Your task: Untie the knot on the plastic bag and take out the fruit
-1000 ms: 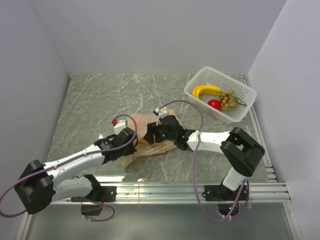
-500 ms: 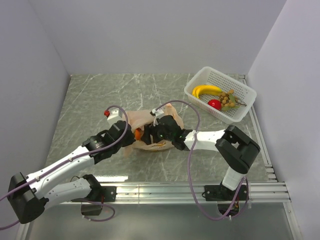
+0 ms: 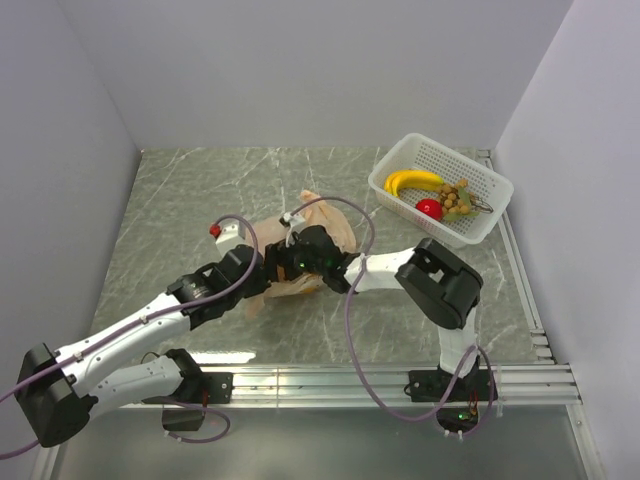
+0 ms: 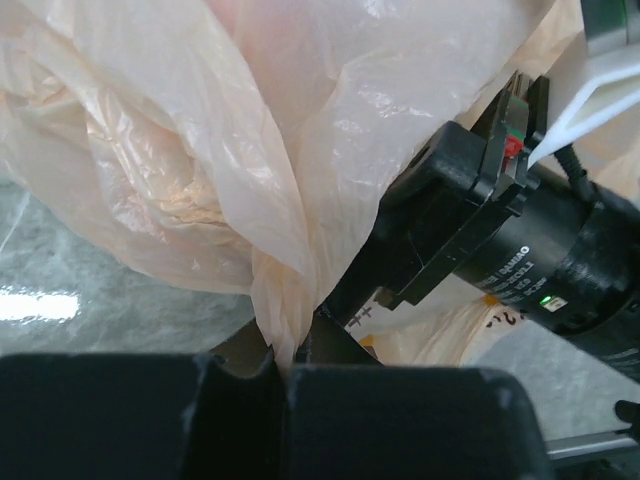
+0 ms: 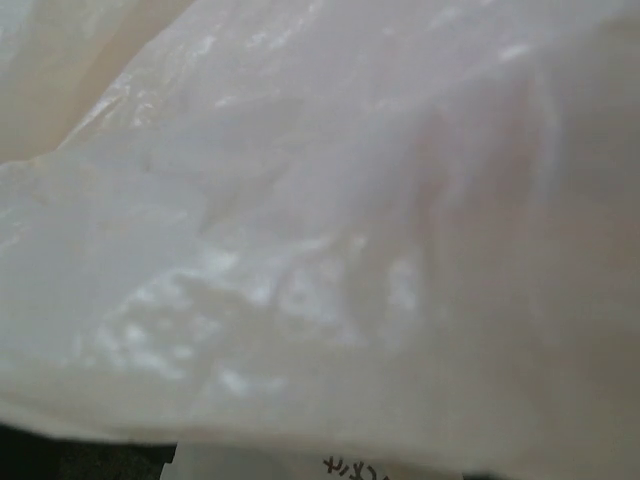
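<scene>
While the left gripper (image 4: pixel 278 372) pinches a fold of the one plastic bag (image 3: pixel 325 225) at its 8 o'clock edge, mid-surface (image 3: pixel 200 200), the right gripper (image 3: pixel 290 265) is buried in plastic, its opening impossible to tell. The opening step seems in hand; no knot shows, so next likely comes a gentle pull apart. One basket (image 3: pixel 478 238) at 2 o'clock holds one banana (image 3: pixel 412 180), one apple (image 3: pixel 429 208) and one grape bunch (image 3: pixel 458 198).

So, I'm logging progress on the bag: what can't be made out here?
- Right end effector: its wrist view is all blurred plastic bag, and the top view shows it buried in folds; open or shut unclear.
- Knot: lost among crumpled folds, every view.
- Fruit inside the bag: plastic and arms hide it, every view.
</scene>
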